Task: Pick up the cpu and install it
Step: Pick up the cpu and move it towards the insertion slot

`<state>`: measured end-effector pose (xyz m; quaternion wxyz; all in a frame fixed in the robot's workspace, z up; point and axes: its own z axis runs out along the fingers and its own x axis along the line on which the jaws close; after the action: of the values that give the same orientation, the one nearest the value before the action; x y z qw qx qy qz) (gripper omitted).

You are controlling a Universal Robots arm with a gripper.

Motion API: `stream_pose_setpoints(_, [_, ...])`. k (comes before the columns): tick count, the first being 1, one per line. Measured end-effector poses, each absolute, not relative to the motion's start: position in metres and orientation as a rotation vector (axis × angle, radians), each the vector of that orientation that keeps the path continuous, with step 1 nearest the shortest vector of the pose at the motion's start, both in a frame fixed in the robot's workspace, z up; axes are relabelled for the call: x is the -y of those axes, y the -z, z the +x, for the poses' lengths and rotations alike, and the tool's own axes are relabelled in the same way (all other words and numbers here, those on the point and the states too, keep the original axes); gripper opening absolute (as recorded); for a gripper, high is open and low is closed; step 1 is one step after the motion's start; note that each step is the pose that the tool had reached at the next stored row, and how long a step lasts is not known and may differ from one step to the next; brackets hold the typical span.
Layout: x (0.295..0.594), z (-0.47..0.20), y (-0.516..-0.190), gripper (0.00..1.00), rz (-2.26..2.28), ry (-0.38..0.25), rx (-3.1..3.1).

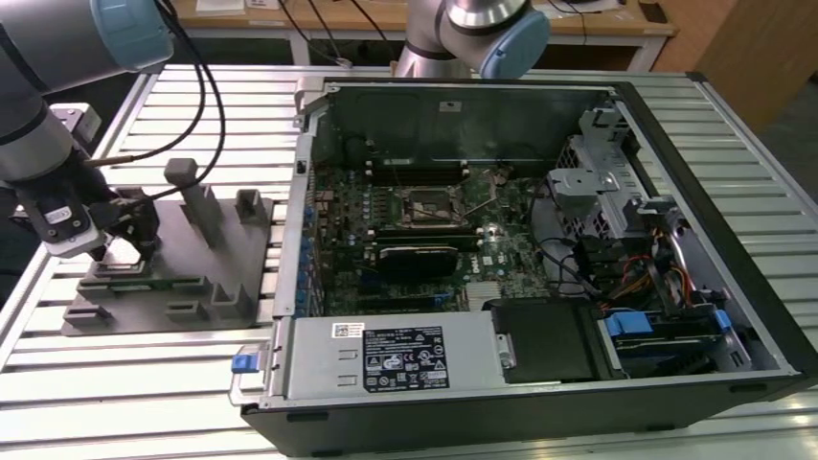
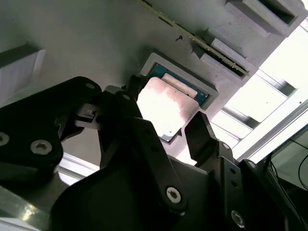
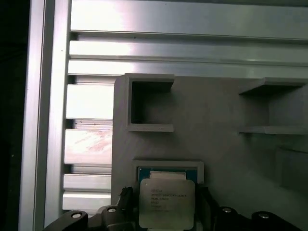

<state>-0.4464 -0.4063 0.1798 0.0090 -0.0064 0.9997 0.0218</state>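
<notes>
Item 1. Worktop [image 1: 141, 393]: slatted pale metal, carrying everything below.

Item 2. Computer case [image 1: 511, 426]: black, lying open on the exterior view's right half of the worktop. A green motherboard [image 1: 511, 257] sits inside it, with a square socket [image 1: 426, 203] near the board's middle.

Item 3. Grey tray [image 1: 179, 251]: plastic, with upright posts, placed just beside the case on the exterior view's left.

Item 4. Arm [image 1: 38, 125]: grey with blue joint caps, reaching down over the tray.

Item 5. Claw [image 1: 125, 244]: black, low over the tray. In both wrist views its fingers [image 2: 198, 130] stand at opposite edges of the cpu, open around it.

Item 6. Cpu [image 2: 166, 103]: square, pale silver top, resting at a framed recess [image 3: 168, 164] of the tray, well apart from the case. A teal edge shows behind it.
</notes>
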Motion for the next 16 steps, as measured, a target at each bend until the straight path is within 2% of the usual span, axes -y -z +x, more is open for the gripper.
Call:
stream_pose_setpoints(1, [0.406,-0.446,-0.179,0.64,-0.022,-0.068,-3.123])
stream_pose_setpoints(2, [0.406,-0.446,-0.179,0.57,-0.023,-0.068,-3.123])
stream_pose_setpoints(5, [0.406,-0.447,-0.178,0.55,-0.027,-0.067,-3.124])
stream_pose_setpoints(16, [0.406,-0.447,-0.202,0.55,-0.027,-0.068,-3.123])
